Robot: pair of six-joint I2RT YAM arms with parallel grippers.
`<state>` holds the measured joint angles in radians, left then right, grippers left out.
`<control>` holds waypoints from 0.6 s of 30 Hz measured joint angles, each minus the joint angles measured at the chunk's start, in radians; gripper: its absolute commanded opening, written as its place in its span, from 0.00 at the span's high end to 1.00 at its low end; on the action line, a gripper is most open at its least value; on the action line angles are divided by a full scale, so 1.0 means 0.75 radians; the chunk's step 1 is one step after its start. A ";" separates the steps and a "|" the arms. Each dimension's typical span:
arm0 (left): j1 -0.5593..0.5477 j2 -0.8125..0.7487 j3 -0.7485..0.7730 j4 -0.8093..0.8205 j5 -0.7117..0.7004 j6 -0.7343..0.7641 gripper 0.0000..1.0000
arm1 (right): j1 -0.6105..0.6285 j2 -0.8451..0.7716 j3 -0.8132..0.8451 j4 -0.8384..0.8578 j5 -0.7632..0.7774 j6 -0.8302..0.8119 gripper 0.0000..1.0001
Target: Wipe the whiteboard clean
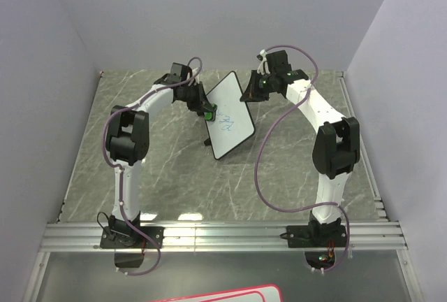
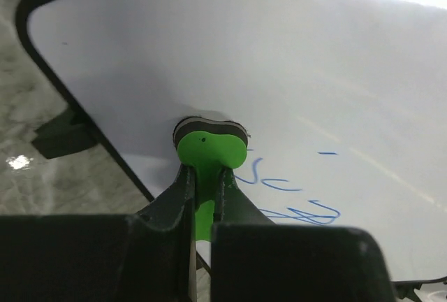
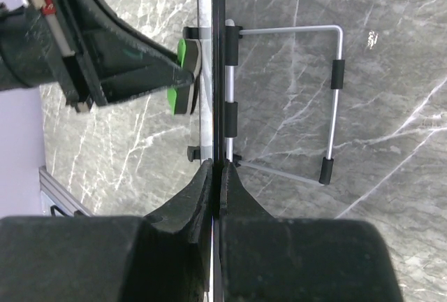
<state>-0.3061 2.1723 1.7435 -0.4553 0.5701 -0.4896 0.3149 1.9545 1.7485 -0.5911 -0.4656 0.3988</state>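
Observation:
The whiteboard (image 1: 230,117) stands tilted on the marble table, white with a thin black rim and blue scribbles (image 2: 297,200) near its middle. My left gripper (image 1: 207,112) is shut on a small green eraser (image 2: 209,148), whose dark pad presses on the board face just left of the scribbles. My right gripper (image 1: 249,92) is shut on the board's upper right edge (image 3: 218,71), seen edge-on in the right wrist view. The eraser (image 3: 184,71) and the left gripper's fingers (image 3: 133,64) also show there, against the board's face.
A wire stand (image 3: 335,99) with black sleeves props the board from behind. The grey marble tabletop (image 1: 167,169) is bounded by white walls, with a metal rail (image 1: 223,232) at the near edge. A purple cable (image 1: 262,169) loops beside the right arm. A pink-edged white panel (image 1: 223,293) lies at the bottom.

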 measured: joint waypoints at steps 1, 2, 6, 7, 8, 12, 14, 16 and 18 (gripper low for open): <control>0.010 0.020 0.019 -0.016 -0.001 0.001 1.00 | -0.001 0.000 0.000 -0.001 0.000 0.000 1.00; 0.014 0.028 0.033 -0.031 -0.002 0.001 1.00 | -0.001 0.000 0.000 -0.001 0.001 0.000 1.00; -0.011 0.032 0.069 -0.062 -0.019 0.014 1.00 | -0.001 0.000 0.007 -0.007 0.002 -0.001 1.00; -0.022 0.032 0.080 -0.067 -0.026 0.018 1.00 | -0.002 0.000 0.008 -0.011 0.004 -0.001 1.00; -0.032 0.031 0.091 -0.072 -0.030 0.022 1.00 | -0.002 0.000 0.009 -0.014 0.005 -0.002 1.00; -0.065 0.023 0.142 -0.082 -0.027 0.013 1.00 | -0.003 0.014 0.026 -0.025 0.005 -0.004 1.00; -0.079 0.023 0.186 -0.089 -0.014 0.004 1.00 | -0.004 0.023 0.036 -0.026 -0.001 -0.003 1.00; -0.098 0.023 0.226 -0.087 0.007 0.001 1.00 | -0.003 0.028 0.045 -0.026 -0.007 -0.004 1.00; -0.119 0.015 0.234 -0.076 0.018 -0.002 1.00 | -0.004 0.033 0.052 -0.032 -0.007 -0.004 1.00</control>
<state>-0.3954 2.1838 1.9190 -0.5121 0.5835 -0.4911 0.3122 1.9793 1.7874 -0.6151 -0.4709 0.3962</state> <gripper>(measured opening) 0.078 0.042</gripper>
